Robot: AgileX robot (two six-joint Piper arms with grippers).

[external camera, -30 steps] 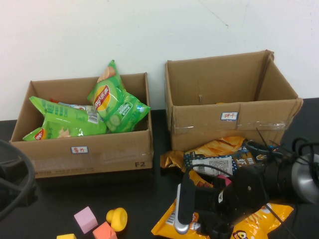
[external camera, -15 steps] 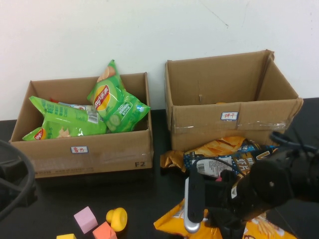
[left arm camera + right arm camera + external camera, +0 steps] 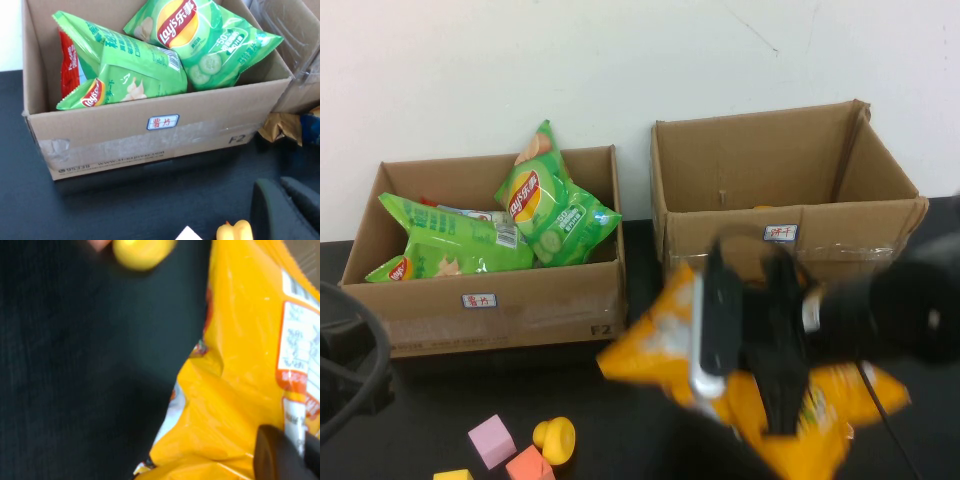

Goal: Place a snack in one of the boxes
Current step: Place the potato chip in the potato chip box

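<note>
One orange snack bag [image 3: 760,390] hangs clamped in the right tool [image 3: 745,335], clear of the tabletop [image 3: 440,420] near its front right edge. You are mid-transfer; next, carry it over the right box [image 3: 785,235] and release. Left tool [image 3: 287,210] sits front left; it is closed and empty.

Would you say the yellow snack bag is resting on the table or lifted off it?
Lifted: the right gripper holds the yellow snack bag in the air.
</note>
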